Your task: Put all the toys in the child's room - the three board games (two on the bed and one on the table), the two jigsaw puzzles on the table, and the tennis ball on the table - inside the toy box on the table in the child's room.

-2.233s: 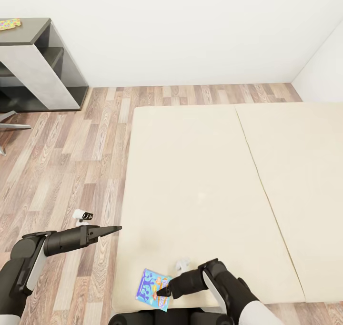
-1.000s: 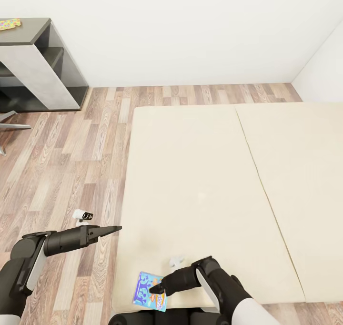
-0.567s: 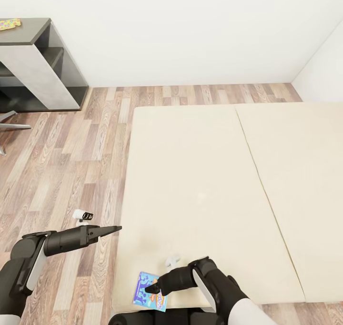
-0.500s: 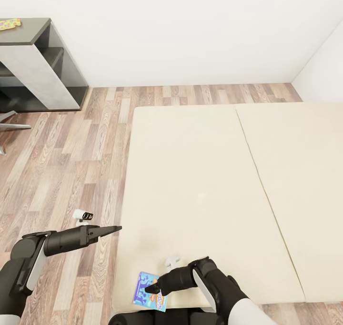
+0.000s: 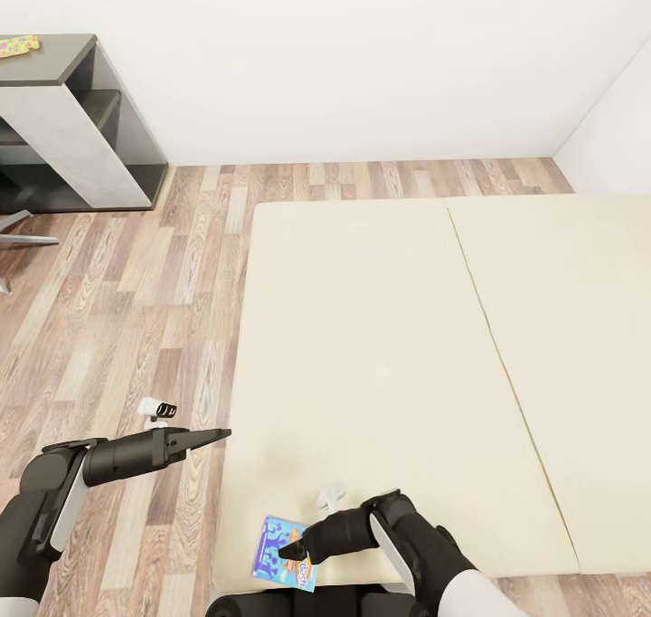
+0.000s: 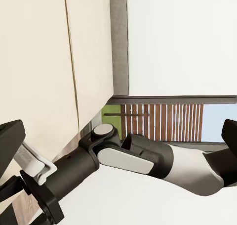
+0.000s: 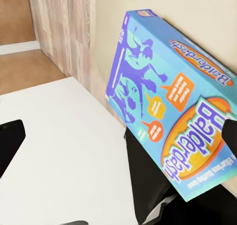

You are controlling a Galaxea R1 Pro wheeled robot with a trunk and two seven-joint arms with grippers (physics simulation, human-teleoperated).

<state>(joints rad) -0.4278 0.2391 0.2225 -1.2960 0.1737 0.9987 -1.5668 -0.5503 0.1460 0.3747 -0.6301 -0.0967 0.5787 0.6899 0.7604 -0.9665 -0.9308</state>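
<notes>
Where the bed's near corner meets the robot's base, a blue board game box lies flat. Right claw rests on it, grip unclear. Left claw hovers over floor, fingers wide apart

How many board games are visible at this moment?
1: the blue board game lies at the bed's near corner, under the right claw. Others may be outside these views.

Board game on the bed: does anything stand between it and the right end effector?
Nothing visible does. The right end effector is right at the blue board game near the bed's front edge, with no other object between them; actual contact cannot be confirmed.
</notes>
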